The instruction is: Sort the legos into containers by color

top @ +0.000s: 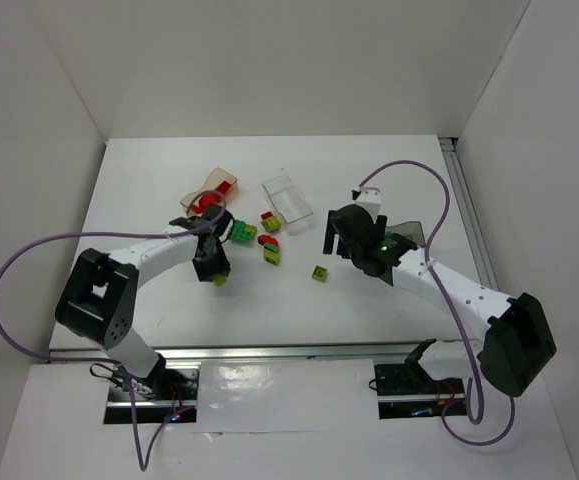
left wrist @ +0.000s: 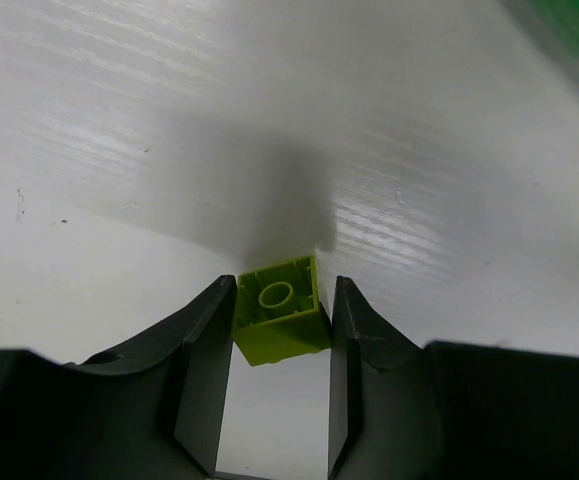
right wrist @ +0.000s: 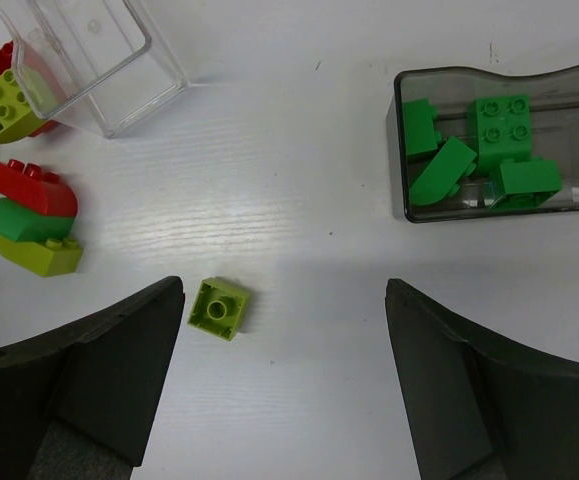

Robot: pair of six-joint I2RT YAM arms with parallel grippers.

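Observation:
My left gripper (left wrist: pixel 284 300) has closed on a yellow-green lego (left wrist: pixel 277 322), one finger against each side, low over the table; from above it is seen as (top: pixel 217 272). My right gripper (right wrist: pixel 284 290) hangs open with nothing between its fingers, and a single yellow-green lego (right wrist: pixel 218 308) lies just inside its left finger. The smoky grey container (right wrist: pixel 401 150) holds several dark green legos (right wrist: pixel 499 125). Beside the clear container (right wrist: pixel 119 90) lies a stack of red, green and yellow-green legos (right wrist: pixel 29 225). The orange container (top: pixel 216 190) holds red legos.
Loose legos lie mid-table between the arms: a green and yellow-green pair (top: pixel 241 233), a red and yellow-green one (top: pixel 269 220) and the stack (top: pixel 271 250). White walls close in the table on three sides. A metal rail (top: pixel 269 352) runs along the near edge.

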